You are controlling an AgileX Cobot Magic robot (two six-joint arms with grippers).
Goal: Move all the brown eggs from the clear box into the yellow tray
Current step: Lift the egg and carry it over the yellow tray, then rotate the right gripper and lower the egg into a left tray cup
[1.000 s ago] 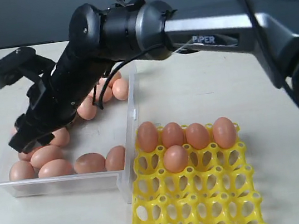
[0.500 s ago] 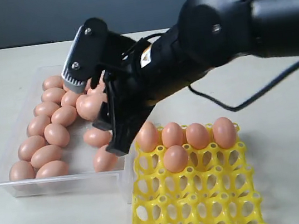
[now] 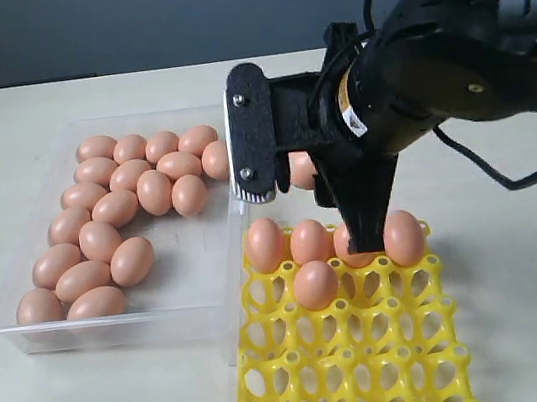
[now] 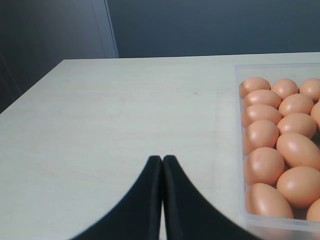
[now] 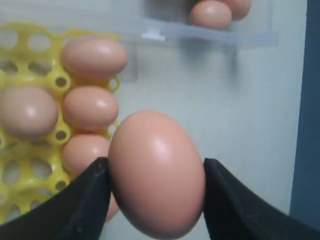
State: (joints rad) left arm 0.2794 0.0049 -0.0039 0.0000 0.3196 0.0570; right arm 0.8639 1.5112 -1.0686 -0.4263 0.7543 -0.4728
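Presently my right claw (image 5: 156, 200) clamps one smooth orange-brown egg (image 5: 156, 170) aloft, near the bright yellow plastic egg tray (image 3: 376, 377), where five eggs (image 3: 315, 285) sit; more eggs (image 3: 136, 195) lie in the shallow clear plastic box (image 3: 116, 330). My left claw (image 4: 162, 162) is closed, empty.

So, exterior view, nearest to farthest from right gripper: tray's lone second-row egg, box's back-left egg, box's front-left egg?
1. Lone brown egg, second row of the yellow plastic tray, by the right gripper.
2. Back-left egg in the clear plastic box, left.
3. Front-left egg, farthest left.
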